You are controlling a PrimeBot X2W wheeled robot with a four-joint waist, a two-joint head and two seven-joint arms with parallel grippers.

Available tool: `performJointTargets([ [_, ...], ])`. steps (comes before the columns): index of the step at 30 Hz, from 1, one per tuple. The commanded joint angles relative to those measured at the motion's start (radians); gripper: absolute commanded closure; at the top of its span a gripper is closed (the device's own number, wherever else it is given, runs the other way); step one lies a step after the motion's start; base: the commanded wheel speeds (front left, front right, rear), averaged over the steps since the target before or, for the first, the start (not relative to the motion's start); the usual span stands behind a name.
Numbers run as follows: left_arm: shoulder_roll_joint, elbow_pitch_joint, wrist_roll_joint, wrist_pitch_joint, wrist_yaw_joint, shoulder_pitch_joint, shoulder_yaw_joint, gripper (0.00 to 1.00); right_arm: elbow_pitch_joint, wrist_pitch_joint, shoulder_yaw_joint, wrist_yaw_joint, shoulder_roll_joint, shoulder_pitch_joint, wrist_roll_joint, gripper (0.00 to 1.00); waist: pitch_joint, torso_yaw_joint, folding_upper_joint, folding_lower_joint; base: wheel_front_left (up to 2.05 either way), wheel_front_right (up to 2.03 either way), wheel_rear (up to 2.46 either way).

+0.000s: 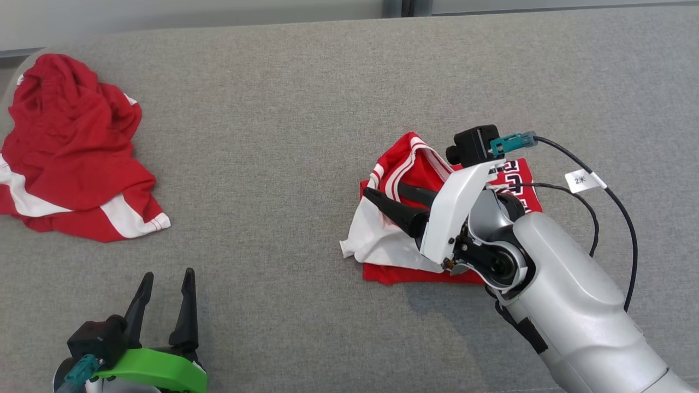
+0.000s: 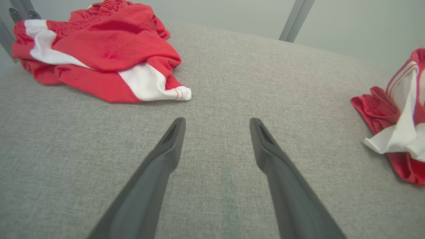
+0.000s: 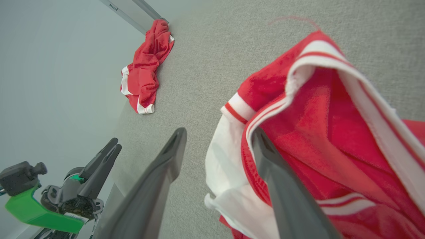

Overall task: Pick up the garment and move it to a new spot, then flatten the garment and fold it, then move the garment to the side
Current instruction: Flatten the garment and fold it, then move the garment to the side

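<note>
Red-and-white garment (image 1: 377,240) lies folded right of centre on the grey worktop (image 1: 284,136) in the head view, with the right tool (image 1: 382,189) spread open over it, gripping nothing. Left wrist view: left tool (image 2: 217,121) wide open, empty. Right wrist view: garment at right, partly behind the spread tool.

Head looks down; wrists skim same surface (image 1: 306,98).

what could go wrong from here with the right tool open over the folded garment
The right tool is open, but one finger seems tucked under a raised striped edge of the garment; pulling away may snag it and undo the fold. The fold looks loose, so moving it aside may spill it open.
</note>
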Motion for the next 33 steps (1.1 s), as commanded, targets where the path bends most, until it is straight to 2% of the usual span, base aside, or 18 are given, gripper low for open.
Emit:
performJointTargets([
  [1, 0.005, 0.000, 0.009, -0.003, -0.004, -0.011, 0.008, 0.00, -0.020, -0.009, -0.002, 0.000, -0.002, -0.012, 0.008, 0.00, 0.001, -0.005, 0.0000, 0.0000, 0.00, 0.00, 0.00],
  [6, 0.005, -0.005, 0.012, -0.003, -0.004, -0.005, 0.018, 0.00, -0.181, 0.049, -0.005, 0.001, -0.038, -0.003, 0.063, 0.00, 0.001, -0.010, 0.0000, 0.0000, 0.00, 0.00, 0.00],
  [11, -0.004, -0.016, 0.011, -0.003, -0.001, 0.013, 0.030, 0.00, -0.347, 0.103, -0.148, 0.000, -0.164, 0.066, 0.090, 0.00, 0.009, -0.016, 0.0000, 0.0000, 0.00, 0.00, 0.00],
  [15, -0.016, -0.028, 0.013, -0.003, -0.003, 0.011, 0.033, 0.00, -0.339, 0.162, -0.275, 0.001, -0.293, 0.163, 0.042, 0.00, 0.021, -0.017, 0.0000, 0.0000, 0.00, 0.00, 0.00],
  [18, -0.022, -0.034, 0.012, -0.003, -0.008, 0.002, 0.030, 0.00, -0.302, 0.201, -0.338, 0.000, -0.338, 0.235, 0.022, 0.00, 0.038, -0.018, 0.0000, 0.0000, 0.00, 0.00, 0.00],
  [24, -0.024, -0.025, 0.014, -0.003, -0.019, -0.019, 0.028, 0.00, -0.245, 0.200, -0.397, 0.000, -0.316, 0.290, 0.003, 0.00, 0.069, -0.023, 0.0000, 0.0000, 0.00, 0.00, 0.00],
  [33, -0.023, -0.010, 0.021, -0.003, -0.028, -0.045, 0.022, 0.00, -0.130, 0.191, -0.371, 0.000, -0.247, 0.228, -0.007, 0.00, 0.079, -0.009, 0.0000, 0.0000, 0.00, 0.00, 0.00],
])
